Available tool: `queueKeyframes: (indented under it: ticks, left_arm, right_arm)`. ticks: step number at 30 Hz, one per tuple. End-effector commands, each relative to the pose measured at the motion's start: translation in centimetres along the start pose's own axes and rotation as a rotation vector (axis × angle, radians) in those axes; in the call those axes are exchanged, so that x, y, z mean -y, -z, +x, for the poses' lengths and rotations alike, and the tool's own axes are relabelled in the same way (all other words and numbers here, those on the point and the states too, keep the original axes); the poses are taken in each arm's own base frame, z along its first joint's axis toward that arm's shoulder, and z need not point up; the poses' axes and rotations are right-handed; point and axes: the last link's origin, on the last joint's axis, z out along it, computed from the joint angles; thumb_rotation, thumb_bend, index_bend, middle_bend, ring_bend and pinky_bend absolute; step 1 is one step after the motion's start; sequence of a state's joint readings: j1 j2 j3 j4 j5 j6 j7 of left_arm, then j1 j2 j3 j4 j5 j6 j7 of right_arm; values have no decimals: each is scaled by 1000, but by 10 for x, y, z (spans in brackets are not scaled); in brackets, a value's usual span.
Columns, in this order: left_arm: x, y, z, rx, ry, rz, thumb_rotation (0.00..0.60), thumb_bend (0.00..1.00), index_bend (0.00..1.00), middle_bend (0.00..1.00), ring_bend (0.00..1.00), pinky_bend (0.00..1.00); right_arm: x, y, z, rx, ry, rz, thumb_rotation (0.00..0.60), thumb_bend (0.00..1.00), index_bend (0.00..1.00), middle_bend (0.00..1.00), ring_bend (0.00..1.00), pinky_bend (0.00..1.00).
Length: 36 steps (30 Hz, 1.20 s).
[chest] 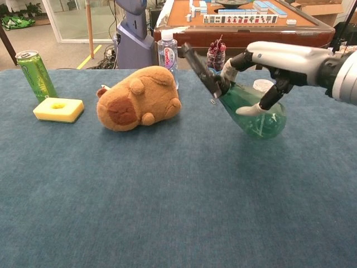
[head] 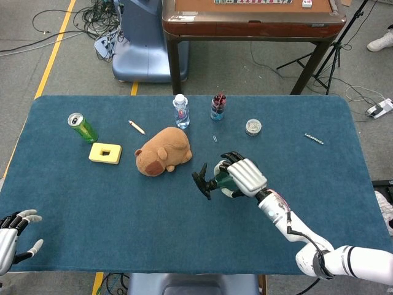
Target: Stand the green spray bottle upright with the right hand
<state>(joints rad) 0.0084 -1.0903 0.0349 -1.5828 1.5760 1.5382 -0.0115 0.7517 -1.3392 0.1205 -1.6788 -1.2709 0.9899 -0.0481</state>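
Right hand [chest: 279, 61] grips the green spray bottle [chest: 251, 111] around its upper body; bottle is lifted off the blue table [chest: 139, 212], tilted with the black trigger head [chest: 201, 70] up and toward the plush capybara [chest: 139, 97], so upright placement remains. Open cloth lies below and nearer the robot; the pen cup [chest: 214, 67] and small round tin [chest: 262, 85] stand close behind. Left hand [head: 15, 236] idles open at the near-left edge.

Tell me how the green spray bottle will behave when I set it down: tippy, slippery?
Probably tippy: the green spray bottle hangs tilted in the right hand, nozzle up-left, and its base looks rounded. Likely light, since the clear body seems mostly empty. Its smooth plastic could slip, as the fingers hold it only around the upper body.
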Motion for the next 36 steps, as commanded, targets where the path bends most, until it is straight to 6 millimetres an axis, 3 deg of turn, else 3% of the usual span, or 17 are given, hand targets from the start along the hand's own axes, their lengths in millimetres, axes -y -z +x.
queueKeyframes:
  ticks: [1, 12, 26, 29, 33, 36]
  left_arm:
    - [0, 0, 0, -1, 1, 0, 600, 260, 356, 249, 214, 226]
    - [0, 2, 0, 2, 1, 1, 600, 260, 356, 249, 214, 226]
    - [-1, 1, -2, 4, 2, 0, 600, 260, 357, 249, 214, 226]
    - [-1, 1, -1, -2, 1, 0, 600, 260, 358, 249, 214, 226]
    - [0, 0, -2, -1, 0, 0, 600, 260, 359, 249, 214, 226]
    - [-1, 0, -2, 1, 1, -3, 600, 260, 361, 249, 214, 226]
  right_arm:
    - [-11, 12, 14, -42, -288, -45, 600, 458, 653, 381, 141, 158]
    - [-29, 22, 3, -48, -685, -65, 600, 457, 653, 381, 141, 158]
    - [-46, 23, -15, -55, -885, -39, 600, 455, 650, 357, 141, 158]
    - [-48, 24, -16, -52, -896, -28, 600, 371, 595, 332, 141, 158]
    - [-48, 26, -13, -56, -900, -4, 600, 165, 476, 290, 133, 130]
    - [-47, 27, -10, -60, -895, 15, 600, 68, 399, 262, 114, 99]
